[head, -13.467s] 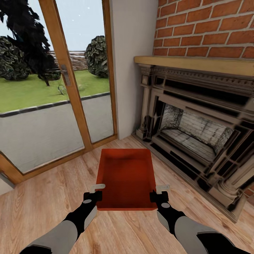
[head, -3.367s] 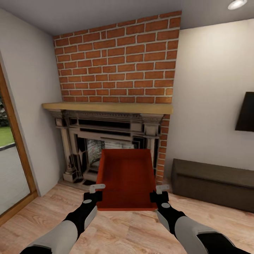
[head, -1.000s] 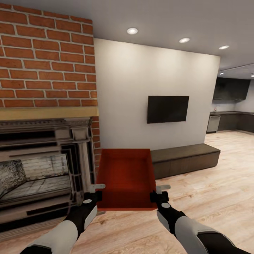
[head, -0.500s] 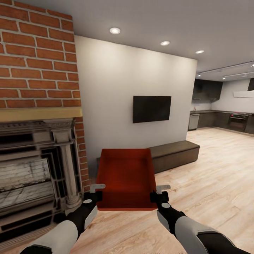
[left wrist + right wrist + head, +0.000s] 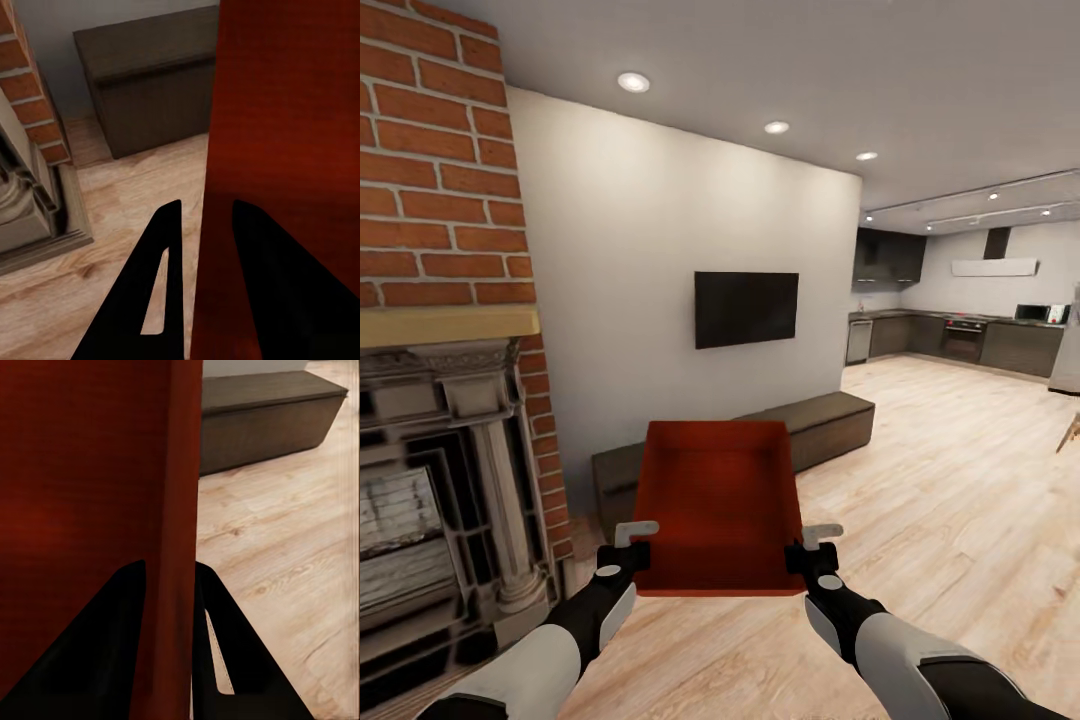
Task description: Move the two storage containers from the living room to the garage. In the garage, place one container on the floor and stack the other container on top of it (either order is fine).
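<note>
Before the bench, an orange-red storage container, smooth-walled and empty, hangs between the left gripper and right gripper, each clamped on a side wall.

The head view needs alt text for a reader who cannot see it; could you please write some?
Both grippers, left and right, hold an orange-red bin by its side walls above a wood floor. Behind it are a dark bench, a wall TV and a brick fireplace; a kitchen opens at far right.
</note>
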Tool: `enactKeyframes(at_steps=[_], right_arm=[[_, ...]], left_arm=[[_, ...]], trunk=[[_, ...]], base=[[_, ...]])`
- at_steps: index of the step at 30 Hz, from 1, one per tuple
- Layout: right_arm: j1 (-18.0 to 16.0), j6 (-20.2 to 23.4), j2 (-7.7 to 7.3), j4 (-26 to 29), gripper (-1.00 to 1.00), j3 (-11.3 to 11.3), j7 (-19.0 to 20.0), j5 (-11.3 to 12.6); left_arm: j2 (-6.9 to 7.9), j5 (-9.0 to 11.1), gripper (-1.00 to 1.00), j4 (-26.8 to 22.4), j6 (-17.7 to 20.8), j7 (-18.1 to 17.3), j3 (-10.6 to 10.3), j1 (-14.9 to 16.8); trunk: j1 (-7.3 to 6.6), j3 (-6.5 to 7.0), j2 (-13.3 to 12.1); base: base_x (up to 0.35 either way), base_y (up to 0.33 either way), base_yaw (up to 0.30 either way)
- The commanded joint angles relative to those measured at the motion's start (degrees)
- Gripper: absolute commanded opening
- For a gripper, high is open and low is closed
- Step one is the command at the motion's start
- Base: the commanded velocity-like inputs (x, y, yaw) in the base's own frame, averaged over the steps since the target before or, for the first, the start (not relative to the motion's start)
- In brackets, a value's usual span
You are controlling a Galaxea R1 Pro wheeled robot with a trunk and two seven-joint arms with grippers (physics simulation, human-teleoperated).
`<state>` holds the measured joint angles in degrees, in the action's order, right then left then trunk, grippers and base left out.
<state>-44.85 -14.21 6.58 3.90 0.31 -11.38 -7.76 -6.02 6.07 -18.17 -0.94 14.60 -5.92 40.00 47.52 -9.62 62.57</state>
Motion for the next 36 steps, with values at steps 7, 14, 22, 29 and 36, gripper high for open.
enactKeyframes(at_steps=[7,14,22,29,36], right_arm=[[0.0,-0.2,-0.02,-0.2,-1.00,-2.0,-0.5,0.0],[0.0,-0.1,-0.07,-0.2,-1.00,-2.0,-0.5,0.0],[0.0,-0.1,0.00,-0.2,-1.00,-2.0,-0.6,0.0],[-0.1,-0.1,0.01,-0.2,-1.00,-2.0,-0.6,0.0],[-0.1,-0.1,0.01,-0.2,-1.00,-2.0,-0.6,0.1]], left_arm=[[0.05,-0.5,-1.00,-0.2,-2.3,1.1,0.9,0.1],[0.08,-0.5,-1.00,-0.1,-2.3,1.0,1.0,0.1],[0.13,-0.5,-1.00,0.1,-2.3,1.0,1.0,0.1],[0.08,-0.5,-1.00,0.2,-2.3,1.0,1.0,0.1],[0.13,-0.5,-1.00,0.3,-2.3,1.0,1.0,0.1]], trunk=[[0.00,-0.08,0.1],[0.00,-0.08,0.1],[0.00,-0.08,0.1],[0.00,-0.08,0.1],[0.00,-0.08,0.1]], base=[[0.000,0.000,-0.282],[0.000,0.000,-0.282],[0.000,0.000,-0.279],[0.000,0.000,-0.240],[0.000,0.000,-0.220]])
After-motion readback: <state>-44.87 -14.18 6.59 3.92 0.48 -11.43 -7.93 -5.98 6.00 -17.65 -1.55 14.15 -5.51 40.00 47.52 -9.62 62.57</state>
